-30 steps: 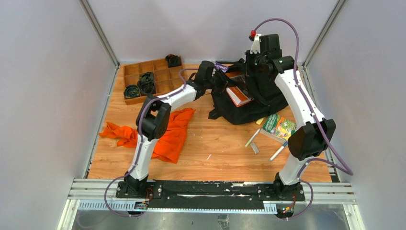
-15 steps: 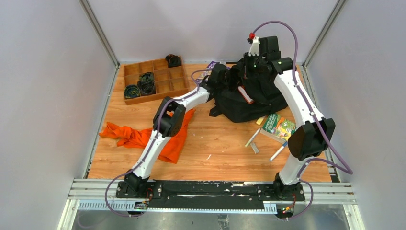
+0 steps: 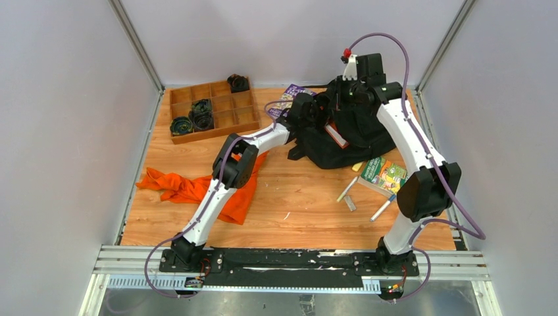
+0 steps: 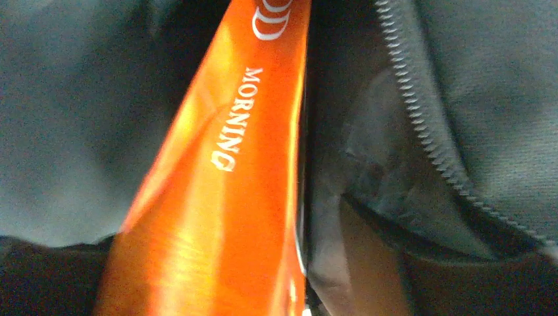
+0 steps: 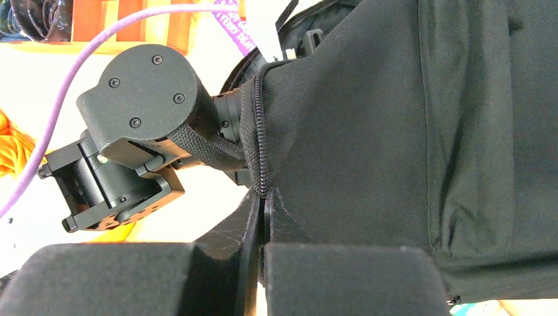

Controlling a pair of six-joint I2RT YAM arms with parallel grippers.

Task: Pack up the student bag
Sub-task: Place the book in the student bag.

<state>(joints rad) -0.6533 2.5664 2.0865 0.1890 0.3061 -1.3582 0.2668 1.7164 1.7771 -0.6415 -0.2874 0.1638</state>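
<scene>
**The student bag (image 3: 342,148) at the far edge, both arms at it**

We are seeing the black bag resting on the table (image 3: 309,197), close to the far right corner. The right gripper (image 5: 260,280) is pinching the fabric rim of the bag beside the zipper (image 5: 261,145), and its two fingers are pressing almost together on the cloth. The left gripper (image 3: 318,113) is reaching into the opening from the left side. Its fingers are more than half open. An orange book (image 4: 224,197) bearing the word MORNING is sitting partly inside the bag. An orange cloth (image 3: 197,187) is lying toward the left edge, and a wooden tray (image 3: 230,118) is sitting in the far left corner.
</scene>
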